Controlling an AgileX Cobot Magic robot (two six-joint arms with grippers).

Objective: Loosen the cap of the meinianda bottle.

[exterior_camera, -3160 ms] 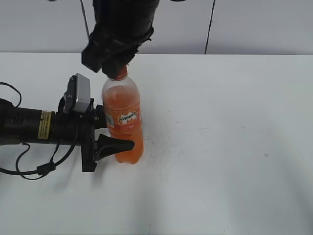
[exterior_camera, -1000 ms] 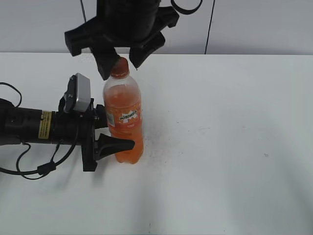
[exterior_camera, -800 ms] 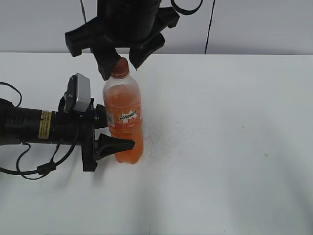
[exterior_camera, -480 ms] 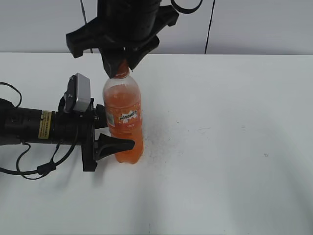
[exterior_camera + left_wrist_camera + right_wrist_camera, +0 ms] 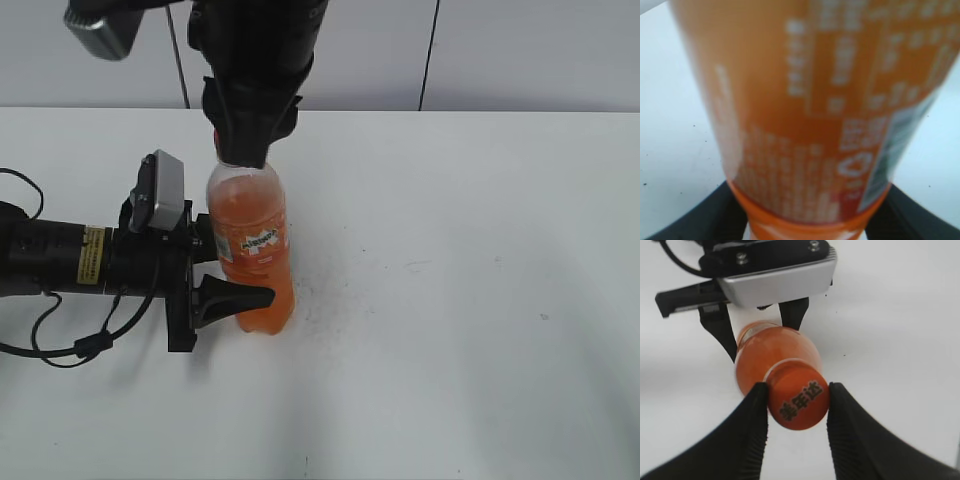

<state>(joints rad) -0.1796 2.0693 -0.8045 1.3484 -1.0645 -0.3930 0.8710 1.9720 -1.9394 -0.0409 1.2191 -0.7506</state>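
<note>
Our right arm came down from above at the rear of the white table, its wrist pointing steeply down at a tilt over the meinianda bottle. Our right gripper was closed on the cap: in the right wrist view both black fingers pressed against the sides of the orange cap, one on each side, with the lettering on top in plain sight between them. In the exterior view the same gripper hid the cap and the bottle's neck.

Our left arm lay low and level along the table from the left edge, its silver wrist camera just beside the bottle's shoulder. Our left gripper clasped the bottle at its label, one finger in front near the base. The left wrist view was filled by the blurred orange label, with dark finger parts at both lower corners.

The bottle stood upright left of the table's middle. To its right and front we saw bare table out to the edges; the wall stood behind.
</note>
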